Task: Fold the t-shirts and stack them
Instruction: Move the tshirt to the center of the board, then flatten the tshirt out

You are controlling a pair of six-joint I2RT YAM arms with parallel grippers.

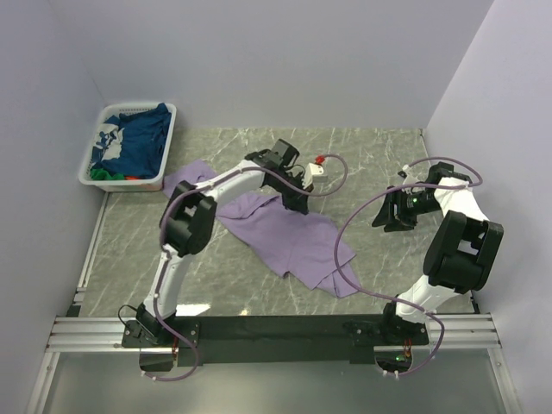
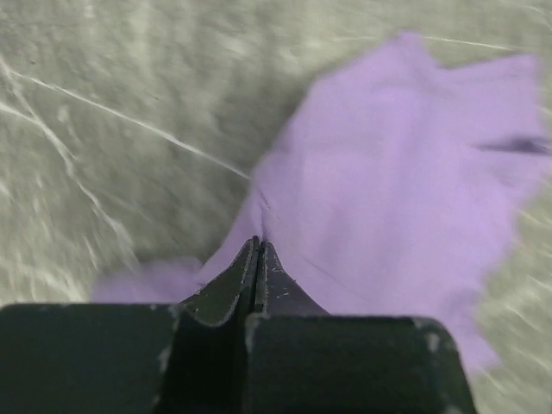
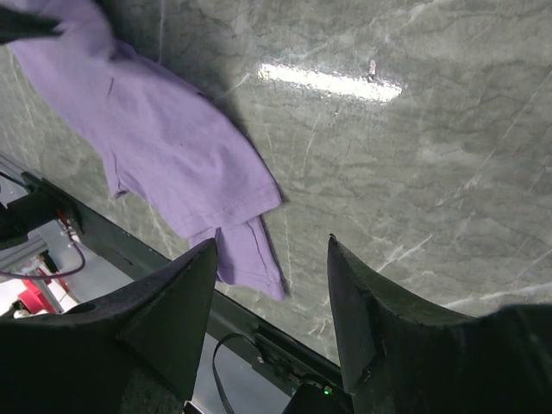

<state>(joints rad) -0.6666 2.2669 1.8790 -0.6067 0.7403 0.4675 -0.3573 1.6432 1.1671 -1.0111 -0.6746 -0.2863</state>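
lavender t-shirt (image 1: 293,243) lies crumpled on the counter (image 1: 388,159), running as a diagonal band from the upper left, just beside the basket (image 1: 138,109), down to the lower right of centre. its lower hem edge stops short of the black rail (image 1: 285,328) along the bottom of the overhead view. the left end effector (image 1: 297,202) is clenched on a fold at the shirt's upper edge near mid-frame; in the left wrist view the cloth (image 2: 405,172) rises in a pinched ridge into the closed tips (image 2: 259,247). the right end effector (image 1: 392,216) hovers released over bare marble at the right, well apart from the cloth. in its own view the end effector (image 3: 272,246) has its fingers spread wide, with a sleeve corner of the shirt (image 3: 172,147) lying below them at the left. open counter shows to the right, along the top and at the lower left. a navy t-shirt (image 1: 138,142) fills the basket, with green cloth (image 1: 102,175) and red cloth (image 1: 134,178) at its lower edge.
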